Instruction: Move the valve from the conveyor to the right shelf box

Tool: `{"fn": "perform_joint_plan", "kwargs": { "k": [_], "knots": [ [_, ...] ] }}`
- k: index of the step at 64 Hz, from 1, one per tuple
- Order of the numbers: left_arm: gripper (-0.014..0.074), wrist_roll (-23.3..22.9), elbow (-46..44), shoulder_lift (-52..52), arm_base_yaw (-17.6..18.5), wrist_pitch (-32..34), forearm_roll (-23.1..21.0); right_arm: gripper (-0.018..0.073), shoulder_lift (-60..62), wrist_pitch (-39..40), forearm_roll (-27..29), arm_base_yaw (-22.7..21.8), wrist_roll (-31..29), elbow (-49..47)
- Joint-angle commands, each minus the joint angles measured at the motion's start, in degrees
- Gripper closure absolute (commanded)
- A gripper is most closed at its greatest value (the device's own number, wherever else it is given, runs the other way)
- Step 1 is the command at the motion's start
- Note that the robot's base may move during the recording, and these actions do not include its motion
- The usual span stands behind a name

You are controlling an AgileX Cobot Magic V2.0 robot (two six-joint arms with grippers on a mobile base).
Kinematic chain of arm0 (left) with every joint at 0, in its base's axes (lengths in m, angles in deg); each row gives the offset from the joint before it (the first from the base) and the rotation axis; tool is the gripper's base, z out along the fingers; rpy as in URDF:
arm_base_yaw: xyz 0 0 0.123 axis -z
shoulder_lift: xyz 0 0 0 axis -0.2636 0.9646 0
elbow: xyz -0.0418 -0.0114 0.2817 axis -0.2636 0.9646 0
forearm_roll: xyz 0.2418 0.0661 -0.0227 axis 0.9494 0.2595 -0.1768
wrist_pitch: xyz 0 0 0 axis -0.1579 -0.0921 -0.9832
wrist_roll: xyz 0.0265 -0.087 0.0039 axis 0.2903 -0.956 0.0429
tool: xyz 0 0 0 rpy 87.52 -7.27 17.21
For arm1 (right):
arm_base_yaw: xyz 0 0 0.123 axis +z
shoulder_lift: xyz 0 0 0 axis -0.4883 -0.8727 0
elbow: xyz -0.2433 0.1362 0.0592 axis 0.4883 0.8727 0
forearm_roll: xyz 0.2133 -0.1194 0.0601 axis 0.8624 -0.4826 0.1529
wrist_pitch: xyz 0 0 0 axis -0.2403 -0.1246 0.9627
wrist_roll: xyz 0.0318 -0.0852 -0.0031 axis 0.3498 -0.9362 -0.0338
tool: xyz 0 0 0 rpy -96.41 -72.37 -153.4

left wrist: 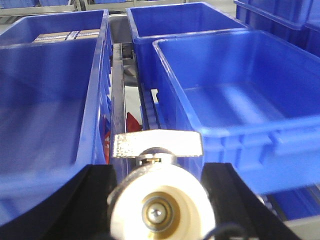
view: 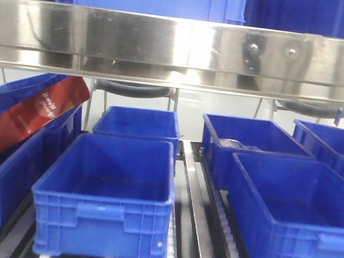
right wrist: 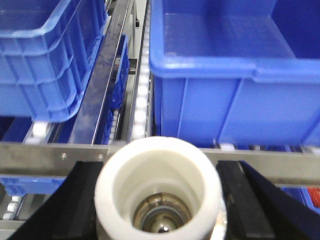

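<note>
Plainly the left gripper (left wrist: 161, 200) is clamping a white valve (left wrist: 160, 212) between its black fingers (left wrist: 92, 200). The metal handle (left wrist: 157, 145) is lying crosswise on top, so the body is sitting square in the jaws and looks unlikely to roll before release. The right gripper (right wrist: 160, 200) is likewise squeezing a second valve (right wrist: 157, 172), whose open end is facing the camera with the ball glinting deep inside. Gripping across the round barrel is giving the pads a firm seat. Neither valve is lying on the conveyor; both are hanging in the air at the shelf front. Past the handle a blue box (left wrist: 240, 137) is standing with its floor bare, and a left box (left wrist: 95, 115) is sitting across the roller track (left wrist: 147, 107) from it. Ahead of the second valve a steel rail (right wrist: 45, 155) is crossing, and behind it another box (right wrist: 210, 100) is resting beside the rollers (right wrist: 141, 95), which are presumably there so boxes slide forward. From the front, no arm is showing under the shelf beam (view: 185, 43). I judge the carry is nearly done and the drop is what is remaining, though I cannot settle which box counts as the right one. Each valve is needing to clear a near wall first.
</note>
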Motion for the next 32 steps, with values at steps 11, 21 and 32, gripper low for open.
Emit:
{"fn": "perform_joint_plan", "kwargs": {
  "k": [11,21,32],
  "knots": [
    [0.0708,-0.27,-0.68,-0.71,0.2,3.34,-0.32,0.0712,0.84,3.82,-0.09,0.11,-0.54,-0.98],
    [0.0708,-0.27,-0.68,-0.71,0.2,3.34,-0.32,0.0712,0.84,3.82,-0.09,0.11,-0.54,-0.98],
    [0.0708,-0.27,-0.68,-0.71,0.2,3.34,-0.32,0.0712,0.84,3.82,-0.09,0.11,-0.54,-0.98]
  ]
}}
